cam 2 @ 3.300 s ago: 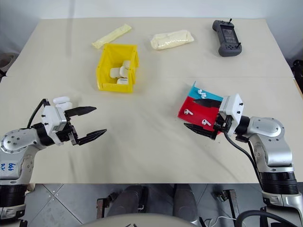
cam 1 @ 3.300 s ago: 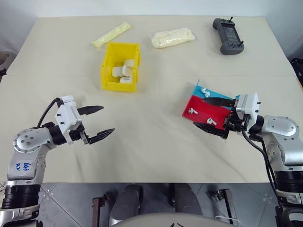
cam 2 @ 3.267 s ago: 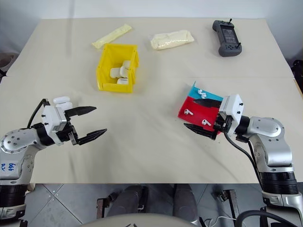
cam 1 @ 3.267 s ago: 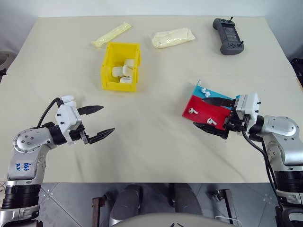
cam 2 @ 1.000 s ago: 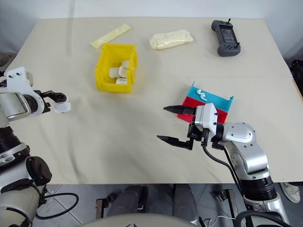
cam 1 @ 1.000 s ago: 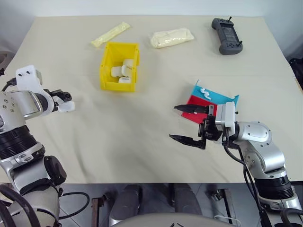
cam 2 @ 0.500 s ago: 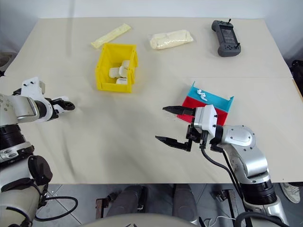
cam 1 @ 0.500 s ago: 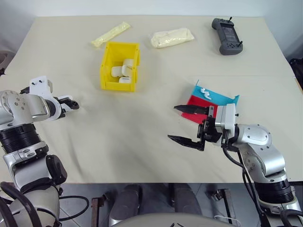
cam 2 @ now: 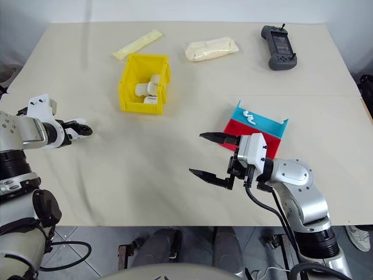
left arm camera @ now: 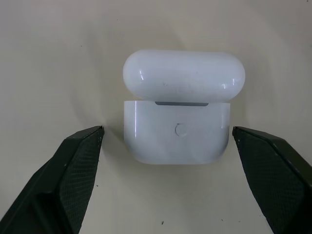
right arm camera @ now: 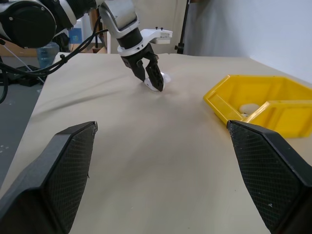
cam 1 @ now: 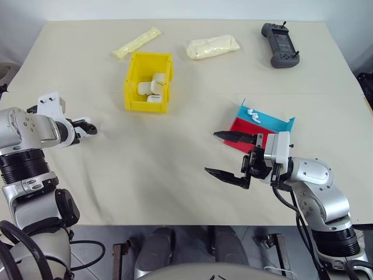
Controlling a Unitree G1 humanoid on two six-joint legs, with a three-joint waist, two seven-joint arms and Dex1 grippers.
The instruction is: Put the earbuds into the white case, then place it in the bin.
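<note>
The white case [left arm camera: 176, 117], lid ajar, sits between the unclenched left tool's [left arm camera: 168, 183] fingers.

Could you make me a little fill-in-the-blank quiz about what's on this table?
1. The white case between the left gripper's fingers has its lid ____.
2. The bin holding other white cases is coloured ____.
3. The earbuds lie in the ____ part of the red and teal tray.
4. The right gripper holds ____.

Missing words: open; yellow; teal; nothing
</note>
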